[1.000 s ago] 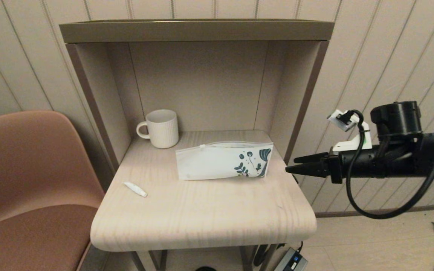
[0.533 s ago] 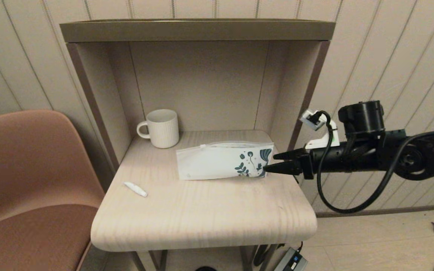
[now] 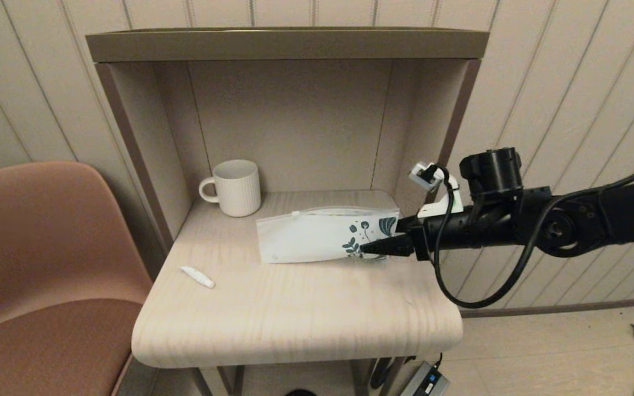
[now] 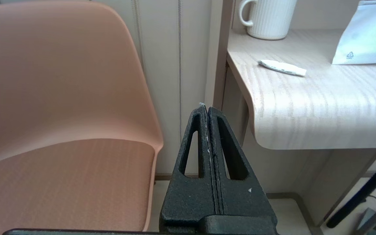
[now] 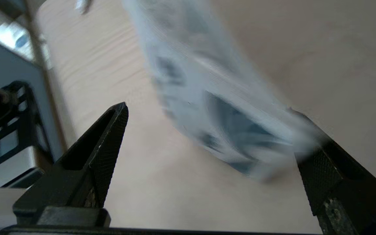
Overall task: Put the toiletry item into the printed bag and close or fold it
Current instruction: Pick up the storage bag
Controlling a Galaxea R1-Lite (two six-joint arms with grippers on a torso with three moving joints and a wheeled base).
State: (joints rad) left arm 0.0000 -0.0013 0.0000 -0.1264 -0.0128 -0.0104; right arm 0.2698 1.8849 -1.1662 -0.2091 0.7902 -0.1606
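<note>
Pouch [image 3: 317, 235] flat glossy plastic, leaf-printed end between spread right hand [image 3: 386, 236] fingers.

We see the printed bag [image 3: 325, 235] as white with a dark teal leaf-and-flower print at one end — the toiletry item [image 3: 197, 276] is plain white. The ribbed mug [image 3: 233, 187] is white, the table [image 3: 295, 313] pale wood-grain, the chair [image 3: 47, 264] salmon-brown — both grippers black.
</note>
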